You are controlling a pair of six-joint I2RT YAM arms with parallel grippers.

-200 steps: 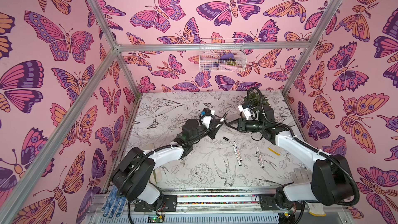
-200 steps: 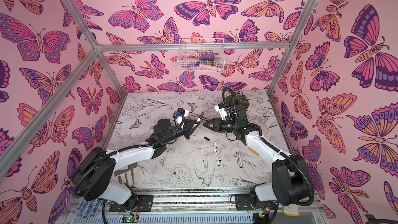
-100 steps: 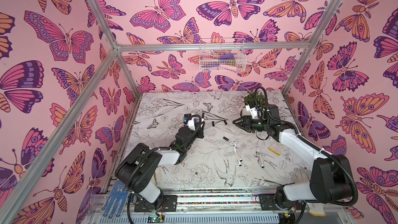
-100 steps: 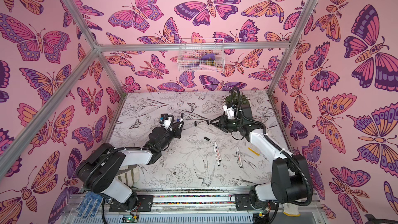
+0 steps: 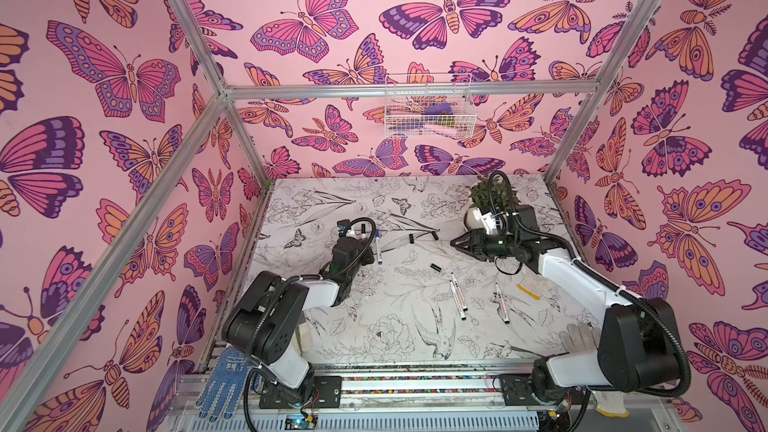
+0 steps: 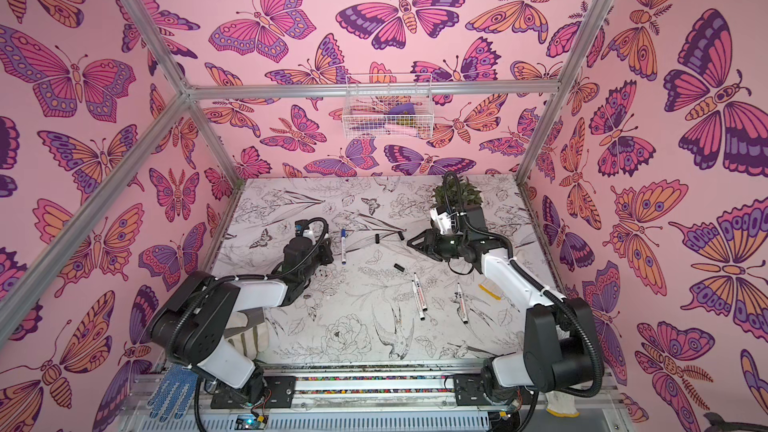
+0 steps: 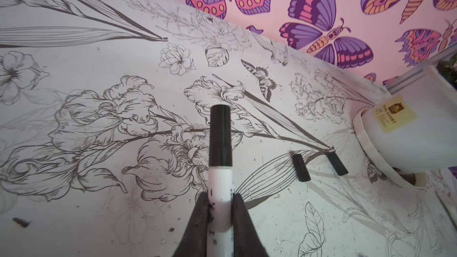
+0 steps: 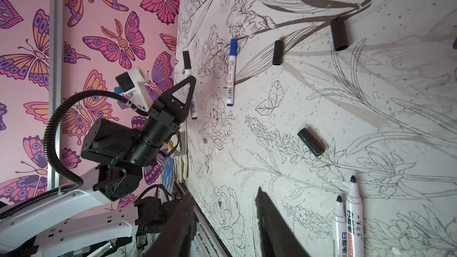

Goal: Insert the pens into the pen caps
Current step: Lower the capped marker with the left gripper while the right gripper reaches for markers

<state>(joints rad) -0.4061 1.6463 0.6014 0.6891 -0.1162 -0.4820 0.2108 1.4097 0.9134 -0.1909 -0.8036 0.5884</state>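
Pink butterfly walls enclose a surface [image 5: 365, 351] printed with flower sketches. Left hand [image 7: 220, 200] is clamped on the white barrel of a black-capped pen [image 7: 220, 181]. Right hand [image 8: 223, 191] hangs with jaws apart, holding nothing. Just beside the left hand lies a blue-capped pen [image 5: 378, 248]. One black cap [image 8: 277, 52], a second black cap [image 8: 339, 34] and a third black cap [image 8: 310, 142] lie loose mid-surface. Nearer the front lie uncapped pens [image 5: 457, 300], with another uncapped pen [image 5: 501, 303] near them

Pink butterfly walls [image 5: 374, 56]; blue-capped white pen [image 8: 231, 70]; black caps [image 8: 277, 52].
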